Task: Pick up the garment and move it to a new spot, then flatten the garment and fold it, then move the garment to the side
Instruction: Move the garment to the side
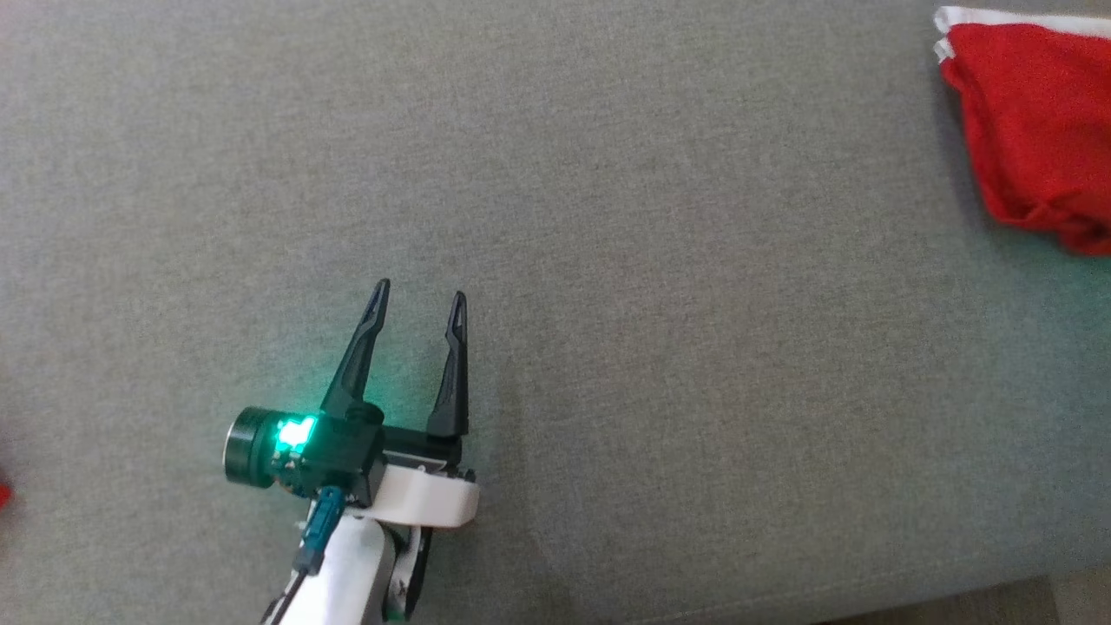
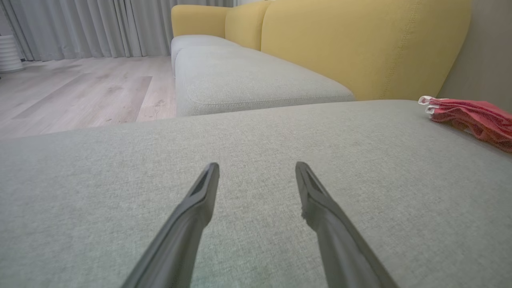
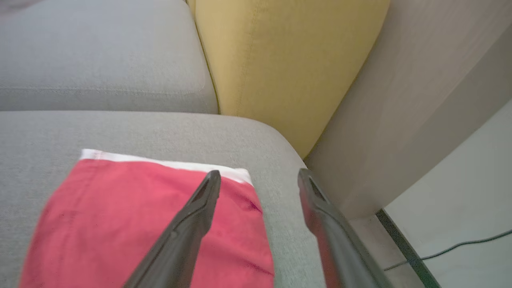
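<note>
Jaws on my left gripper [image 1: 420, 289] stand wide and empty, its fingers low and nearly level over the grey sofa cushion [image 1: 660, 260]. The jaws of the right gripper [image 3: 259, 172] are wide too, angled down over the folded red garment [image 3: 120, 224], which lies at the cushion's far right corner by the yellow backrest [image 3: 280, 60]. It looks soft, light and limp, so I'd pinch all layers at the white band [image 3: 168, 163].

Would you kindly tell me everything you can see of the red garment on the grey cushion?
The garment is red cloth with a white band along one edge. It lies folded in flat layers, rumpled at its near end, on the grey cushion, at the corner beside the yellow backrest. The cushion touches it; the open right gripper hangs over its white-edged corner, contact unclear.
</note>
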Motion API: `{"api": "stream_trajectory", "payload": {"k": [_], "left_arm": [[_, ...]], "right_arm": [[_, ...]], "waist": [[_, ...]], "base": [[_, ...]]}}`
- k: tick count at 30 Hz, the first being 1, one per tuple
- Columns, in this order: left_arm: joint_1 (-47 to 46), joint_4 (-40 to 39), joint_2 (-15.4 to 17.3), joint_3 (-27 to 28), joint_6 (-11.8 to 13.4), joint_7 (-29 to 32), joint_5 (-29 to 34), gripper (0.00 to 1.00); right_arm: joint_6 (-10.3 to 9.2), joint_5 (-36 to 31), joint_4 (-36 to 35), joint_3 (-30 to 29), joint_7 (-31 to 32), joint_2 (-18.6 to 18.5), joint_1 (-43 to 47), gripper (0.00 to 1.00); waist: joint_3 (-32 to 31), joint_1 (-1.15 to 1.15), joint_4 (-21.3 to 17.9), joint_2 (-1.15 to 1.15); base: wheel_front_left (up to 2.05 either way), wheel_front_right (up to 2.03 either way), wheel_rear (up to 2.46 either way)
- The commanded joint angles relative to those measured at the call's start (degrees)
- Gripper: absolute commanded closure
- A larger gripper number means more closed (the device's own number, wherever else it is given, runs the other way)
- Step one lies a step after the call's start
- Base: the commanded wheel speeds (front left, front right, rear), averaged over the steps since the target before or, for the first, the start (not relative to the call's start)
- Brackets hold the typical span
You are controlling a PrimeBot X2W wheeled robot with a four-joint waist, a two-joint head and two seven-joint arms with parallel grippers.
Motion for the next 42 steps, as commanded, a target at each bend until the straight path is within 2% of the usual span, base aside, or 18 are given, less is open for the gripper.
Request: {"api": "stream_trajectory", "payload": {"k": [1,4,8,15,19,24,29,33,42], "left_arm": [[-0.64,-1.27,0.02,1.45,0.13,-0.29,-0.31,0.0],[0.12,-1.02,0.02,1.38,0.33,-0.29,-0.75,0.0],[1.44,-0.83,0.02,1.48,0.77,-0.29,-1.82,0.0],[6.45,-0.7,0.02,2.08,2.34,-0.29,-5.67,0.0],[9.21,-1.15,0.02,2.7,3.23,-0.29,-6.97,0.0],[11.75,-2.4,0.02,3.29,3.58,-0.29,-8.4,0.0],[14.11,-4.5,0.02,4.29,3.93,-0.29,-7.84,0.0],[16.55,-6.72,0.02,4.65,4.26,-0.29,-7.13,0.0],[20.95,-8.17,0.02,4.57,3.8,-0.29,-5.26,0.0]], "right_arm": [[-0.04,-1.08,-1.88,0.6,-1.39,0.12,-0.64,0.0],[-0.04,-2.97,-3.04,1.71,-4.27,2.45,0.21,0.0],[-0.04,-2.14,-4.62,5.11,-7.29,5.14,2.42,0.0],[-0.04,4.66,-8.69,16.46,-10.92,11.22,12.24,0.0],[-0.04,7.45,-9.79,20.15,-12.81,14.39,18.55,0.0],[-0.04,5.9,-12.59,19.58,-14.24,18.27,25.79,0.0],[-0.04,4.08,-23.97,18.05,-14.31,20.85,33.54,0.0],[-0.04,3.62,-30.47,17.24,-14.32,21.77,38.87,0.0],[-0.04,4.19,-34.18,16.15,-14.33,22.69,45.29,0.0]], "waist": [[-1.07,0.01,0.3,0.0],[-3.32,0.01,0.98,0.0],[-6.54,0.01,1.95,0.0],[-15.12,0.01,4.31,0.0],[-18.83,0.01,5.85,0.0],[-21.68,0.01,7.58,0.0],[-23.14,0.01,8.31,0.0],[-24.25,0.01,8.22,0.0],[-27.58,0.01,8.58,0.0]], "base": [[0.0,0.0,0.0],[0.0,0.0,0.0],[0.0,0.0,0.0],[0.0,0.0,0.0],[0.0,0.0,0.0],[0.0,0.0,0.0],[0.0,0.0,0.0],[0.0,0.0,0.0],[0.0,0.0,0.0]]}}
